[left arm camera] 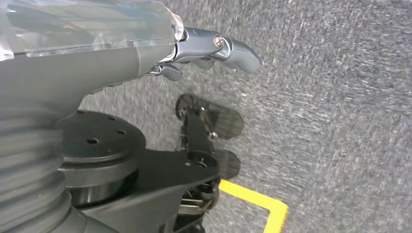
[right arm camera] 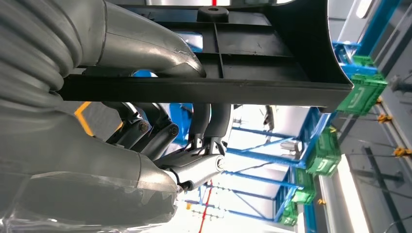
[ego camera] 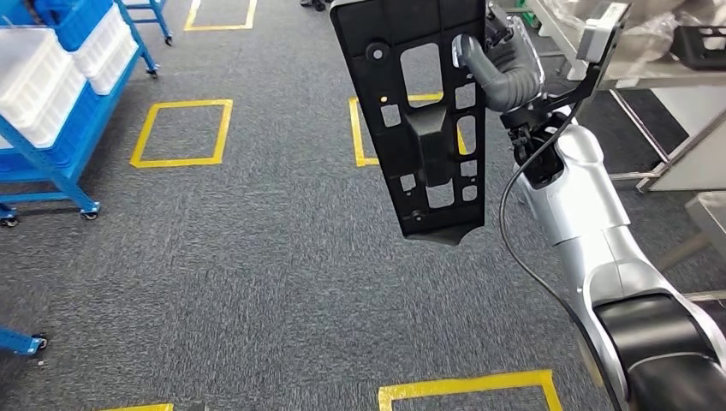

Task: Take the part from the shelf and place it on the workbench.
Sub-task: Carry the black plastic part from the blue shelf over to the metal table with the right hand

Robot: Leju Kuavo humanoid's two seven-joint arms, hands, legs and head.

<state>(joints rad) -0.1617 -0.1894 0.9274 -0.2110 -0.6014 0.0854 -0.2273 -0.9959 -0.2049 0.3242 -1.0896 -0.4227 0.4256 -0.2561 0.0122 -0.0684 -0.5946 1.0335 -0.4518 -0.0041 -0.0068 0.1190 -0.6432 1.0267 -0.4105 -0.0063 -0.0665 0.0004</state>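
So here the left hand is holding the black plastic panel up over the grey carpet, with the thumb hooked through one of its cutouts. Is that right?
Not quite: it is the right hand that holds the black plastic panel up over the grey carpet, thumb hooked through a cutout, as the head view shows. The left hand holds nothing in the left wrist view.

Grey carpet floor (ego camera: 257,257) marked with yellow tape squares (ego camera: 181,133); blue wheeled rack (ego camera: 64,163) carrying white bins (ego camera: 38,81) at left; metal-framed counter (ego camera: 668,77) at upper right.
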